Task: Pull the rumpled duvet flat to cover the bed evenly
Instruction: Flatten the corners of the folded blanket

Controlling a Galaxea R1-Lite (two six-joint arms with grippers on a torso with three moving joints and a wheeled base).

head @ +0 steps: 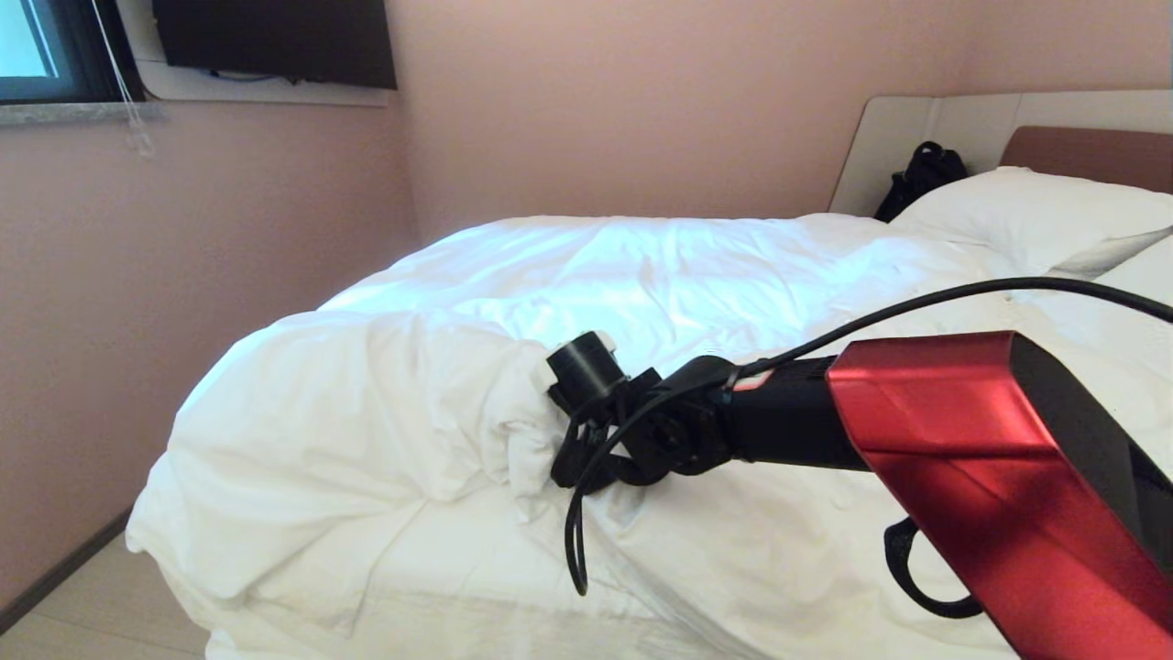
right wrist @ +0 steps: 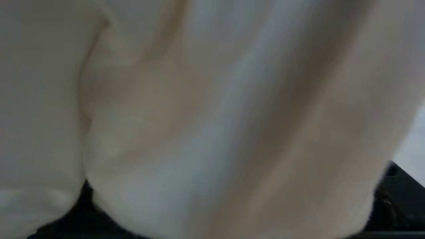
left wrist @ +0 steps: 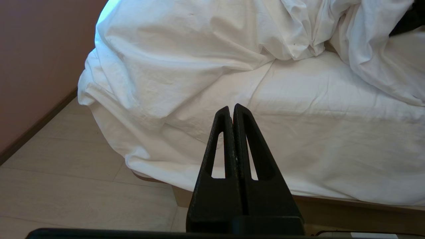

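At the near edge of the bed [left wrist: 186, 199], low over the pale floor [left wrist: 66, 186], the left gripper [left wrist: 232, 108] is hanging parked with its two black fingers pressed together and nothing between them. It is pointing at the bare sheet [left wrist: 332, 132], which is lying flat and uncovered along this near side.

Just beyond the bare strip, the duvet [head: 367, 412] is sitting in a thick rumpled heap. The heap is filling the foot corner, on the robot's left, and its loose edge is folding back on itself instead of hanging over the side.

The right gripper [head: 573, 449] is reaching across from the robot's right and is pushing straight into this folded edge. In the right wrist view the white cloth is filling almost everything, and only dark finger parts are showing at two far corners. So the jaws are standing wide apart with the fold bulging between them, not yet clamped on it.

The fold is therefore lying directly ahead of the right jaws, toward the robot's left, with its ridge running away from the near edge. The right arm is clearly the nearer one. The next move is probably calling for closing on the fold and drawing it toward the near side.

Farther away the duvet is lying smoother, up to the pillows [head: 1026, 215] and the headboard [head: 916, 128].
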